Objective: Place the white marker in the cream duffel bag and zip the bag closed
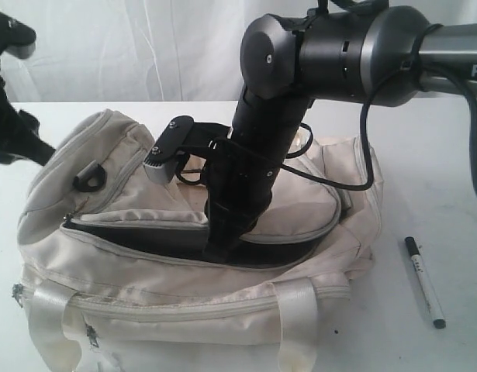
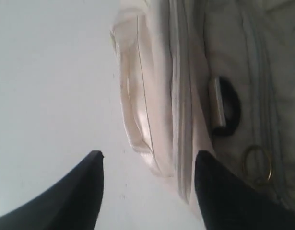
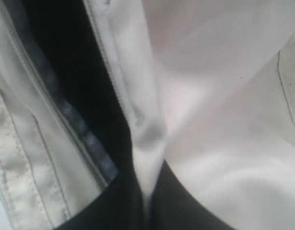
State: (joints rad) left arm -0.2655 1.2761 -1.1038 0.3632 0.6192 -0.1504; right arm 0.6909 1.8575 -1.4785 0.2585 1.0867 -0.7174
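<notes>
Right arm [image 1: 250, 167] is angled down into the soft cream fabric duffel bag [image 1: 184, 287], right fingers [image 3: 185, 213] clenched on its fabric, left fingers [image 2: 80, 191] held spread.

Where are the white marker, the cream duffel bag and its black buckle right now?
white marker [image 1: 424, 285]: exterior view, white barrel at mid-length.
cream duffel bag [image 1: 184, 279]: exterior view, front side panel.
black buckle [image 2: 237, 108]: left wrist view, curved black loop.
</notes>
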